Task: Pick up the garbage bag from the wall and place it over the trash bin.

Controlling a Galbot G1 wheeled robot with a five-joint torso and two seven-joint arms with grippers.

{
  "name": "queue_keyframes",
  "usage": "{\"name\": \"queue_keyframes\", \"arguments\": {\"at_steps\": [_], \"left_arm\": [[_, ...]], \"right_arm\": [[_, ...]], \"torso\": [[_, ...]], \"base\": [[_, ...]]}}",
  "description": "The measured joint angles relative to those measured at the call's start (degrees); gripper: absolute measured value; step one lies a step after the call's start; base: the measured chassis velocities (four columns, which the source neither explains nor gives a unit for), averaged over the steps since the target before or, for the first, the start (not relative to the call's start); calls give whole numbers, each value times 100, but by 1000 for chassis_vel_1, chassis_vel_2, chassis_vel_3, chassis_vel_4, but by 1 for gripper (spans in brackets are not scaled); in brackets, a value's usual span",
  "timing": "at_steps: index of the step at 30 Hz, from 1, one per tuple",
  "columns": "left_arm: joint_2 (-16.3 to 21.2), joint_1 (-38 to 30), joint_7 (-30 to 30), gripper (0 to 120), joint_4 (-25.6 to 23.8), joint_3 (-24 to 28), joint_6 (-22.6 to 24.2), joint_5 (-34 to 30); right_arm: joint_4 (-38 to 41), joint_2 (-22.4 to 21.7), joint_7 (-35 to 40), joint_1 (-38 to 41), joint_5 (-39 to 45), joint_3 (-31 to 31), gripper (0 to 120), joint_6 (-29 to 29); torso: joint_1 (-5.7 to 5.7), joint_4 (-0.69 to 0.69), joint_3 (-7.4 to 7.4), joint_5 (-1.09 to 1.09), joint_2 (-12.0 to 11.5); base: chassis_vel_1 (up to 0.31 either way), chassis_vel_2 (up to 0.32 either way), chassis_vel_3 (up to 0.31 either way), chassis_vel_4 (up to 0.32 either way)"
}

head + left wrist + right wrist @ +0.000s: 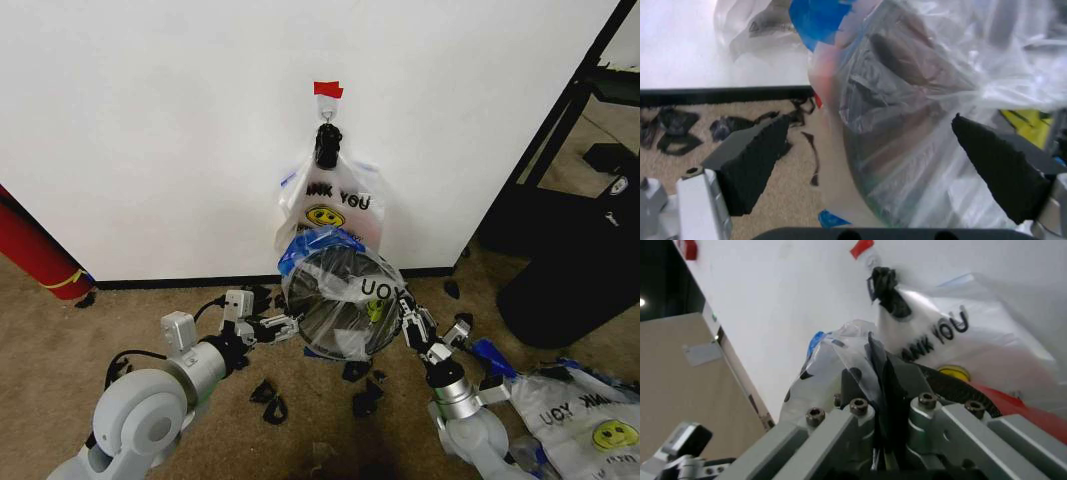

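Garbage bag (345,300) stretched over trash bin (338,318); edge pinched by right gripper (408,318); left gripper (285,325) spread wide, bag apparently unheld.

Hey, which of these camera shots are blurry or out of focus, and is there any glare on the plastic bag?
Head view: mostly sharp, with light sheen on the garbage bag stretched over the trash bin. Left wrist view: the bag is very close and soft, the finger pads clearer. Right wrist view: the near gripper is fairly sharp; the hanging bag by the wall is washed bright.
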Motion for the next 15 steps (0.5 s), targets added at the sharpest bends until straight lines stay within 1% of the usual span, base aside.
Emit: {"name": "queue_keyframes", "arguments": {"at_steps": [7,8,11,12,15], "left_arm": [[-183,-34,-410,97,108,137,148,12],[-207,-41,-463,95,141,156,153,20],[-271,-64,-700,84,211,217,149,36],[-271,-64,-700,84,211,217,149,36],[-291,-88,-871,72,220,257,136,22]], "right_arm": [[84,25,-61,-10,-127,-69,1,16],[99,30,-62,-10,-133,-81,1,16],[116,42,-67,-15,-142,-102,1,16],[116,42,-67,-15,-142,-102,1,16],[115,42,-76,-24,-150,-110,1,16]], "torso": [[0,0,0,0,0],[0,0,0,0,0],[0,0,0,0,0],[0,0,0,0,0],[0,0,0,0,0]], "base": [[0,0,0,0],[0,0,0,0],[0,0,0,0],[0,0,0,0],[0,0,0,0]]}}
